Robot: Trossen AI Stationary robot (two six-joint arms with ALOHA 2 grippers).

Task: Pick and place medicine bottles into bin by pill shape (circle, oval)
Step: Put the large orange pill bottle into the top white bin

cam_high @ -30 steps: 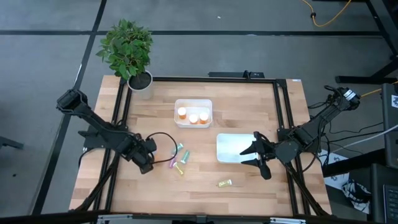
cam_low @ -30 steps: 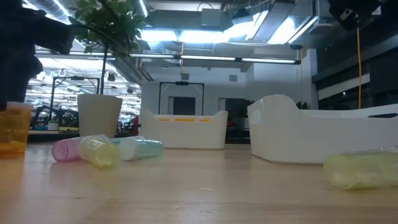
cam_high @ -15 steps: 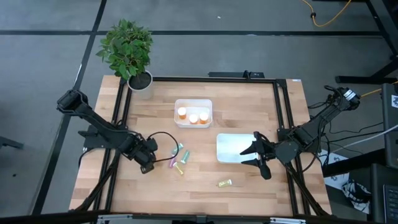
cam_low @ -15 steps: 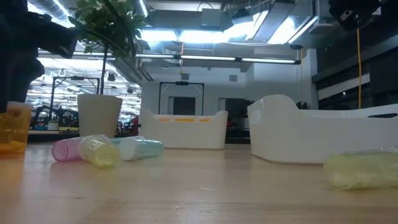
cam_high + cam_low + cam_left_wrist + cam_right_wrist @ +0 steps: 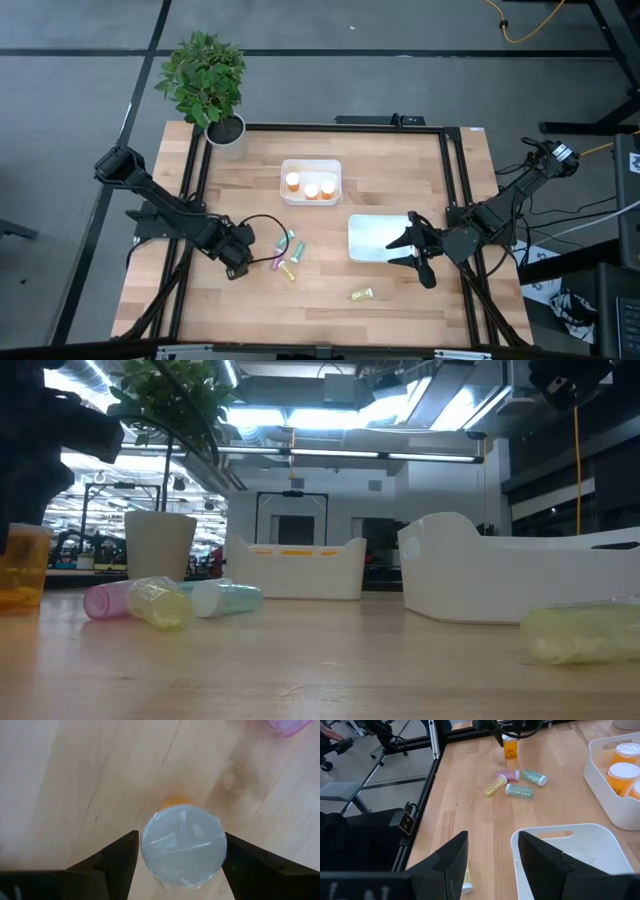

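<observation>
Left tool (image 5: 182, 857) straddles an upright orange bottle (image 5: 182, 851) (white-capped), fingers apart.

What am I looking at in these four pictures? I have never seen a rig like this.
Two dark robot arms work at a wooden table. One picture looks straight down from above, one looks level across the tabletop, and two come from cameras on the arms' wrists.

The left gripper stands over an upright orange bottle with a white cap, a finger on either side; no contact is visible, so it does not look gripped. The right gripper waits, open and holding nothing, at the edge of an empty white bin.

A second white bin holds three orange, white-capped bottles. Four small pastel bottles lie in a cluster mid-table, and a yellow bottle lies alone nearer the front edge. A potted plant stands at a back corner.
</observation>
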